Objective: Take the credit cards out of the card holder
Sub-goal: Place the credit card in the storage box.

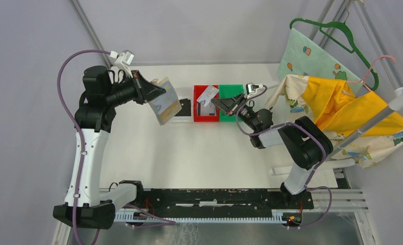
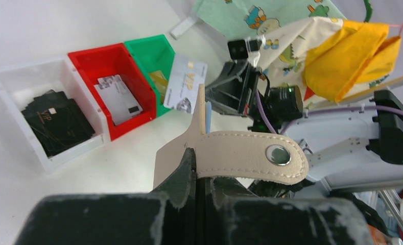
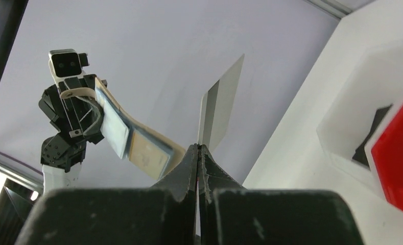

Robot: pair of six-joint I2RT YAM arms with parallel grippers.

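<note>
The right gripper (image 1: 217, 99) is pinched shut on one corner of a silvery-white credit card (image 1: 208, 94), holding it in the air over the red bin (image 1: 195, 104). The left gripper (image 1: 153, 97) is clamped on the beige cover of the card holder (image 1: 166, 102), which hangs above the table just left of the bins with its clear sleeves fanned out.

I'd say this card is out and at the drop-off step. The next move calls for lowering it squarely over one bin and parting the jaws.

A black card (image 2: 56, 122) lies in the white bin (image 2: 15, 76) and a grey card (image 2: 118, 99) in the red one. The green bin's contents are partly hidden behind the held card. I can't make out how many cards remain in the sleeves.
</note>
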